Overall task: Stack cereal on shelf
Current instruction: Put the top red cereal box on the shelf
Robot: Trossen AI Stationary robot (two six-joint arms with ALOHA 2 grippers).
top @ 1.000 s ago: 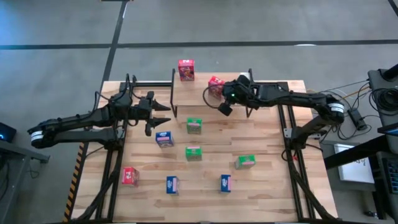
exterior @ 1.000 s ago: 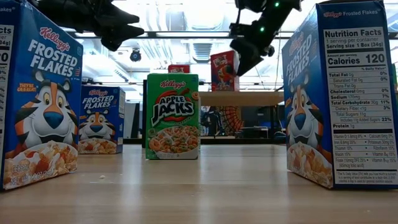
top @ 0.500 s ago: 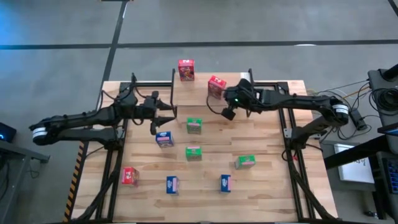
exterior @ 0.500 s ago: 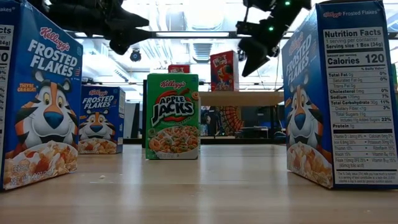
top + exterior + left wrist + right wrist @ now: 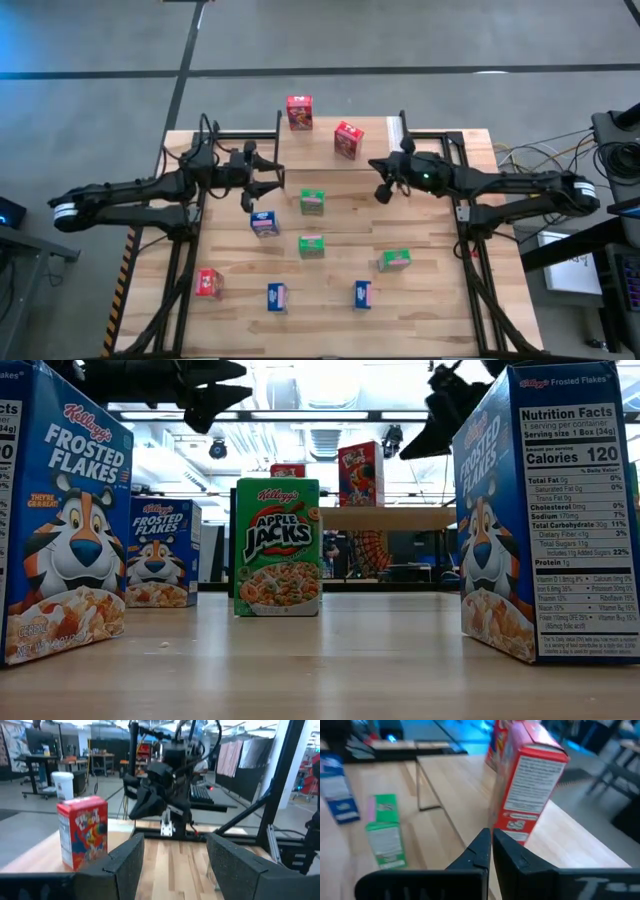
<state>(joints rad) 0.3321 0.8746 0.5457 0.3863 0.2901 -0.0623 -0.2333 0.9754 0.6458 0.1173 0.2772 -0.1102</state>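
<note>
High view: two red cereal boxes [image 5: 348, 139] stand on the shelf [image 5: 325, 150]. Right gripper [image 5: 379, 180] hangs just beside it, left gripper [image 5: 275, 181] opposite.

Left wrist view: fingers [image 5: 125, 857] wide apart, empty.

Right wrist view: fingers [image 5: 479, 851] pressed together, empty.

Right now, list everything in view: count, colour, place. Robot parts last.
Shelf: one, light wood plank on black legs, far middle of the table.
Red cereal boxes: three; two upright on the shelf, one near the table's front left.
Green cereal boxes: three, mid-table, at and.
Blue cereal boxes: three; one left of centre, two along the front.
Table: one, wooden.
Left gripper: open, at the shelf's left end.
Right gripper: shut, empty, at the shelf's right end.
</note>
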